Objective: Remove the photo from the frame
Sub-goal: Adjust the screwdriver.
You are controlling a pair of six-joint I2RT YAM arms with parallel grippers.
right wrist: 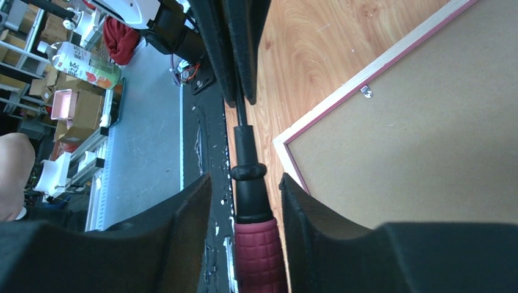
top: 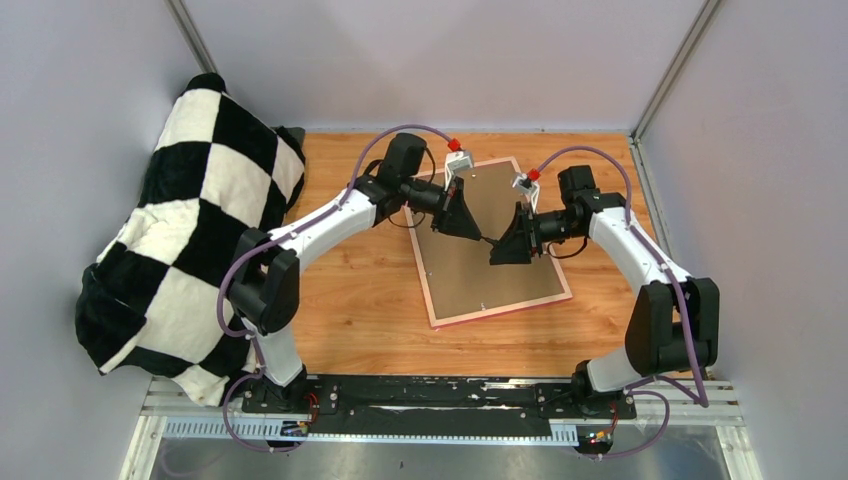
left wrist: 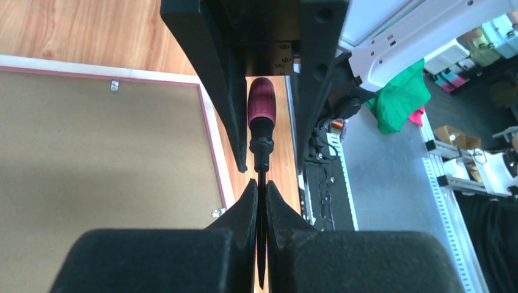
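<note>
Centrally above the frame [top: 500, 310], screwdriver [left wrist: 261, 110] between fingers [left wrist: 243, 213]

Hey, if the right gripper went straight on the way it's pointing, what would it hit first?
Most likely the left gripper, shut on the shaft of the screwdriver running between them; depth is unclear.

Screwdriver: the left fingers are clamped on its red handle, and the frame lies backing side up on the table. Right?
No. The left wrist view shows the left fingers clamped on the thin dark shaft of the screwdriver; the red handle sits between the right fingers. The frame does lie backing side up on the table.
</note>
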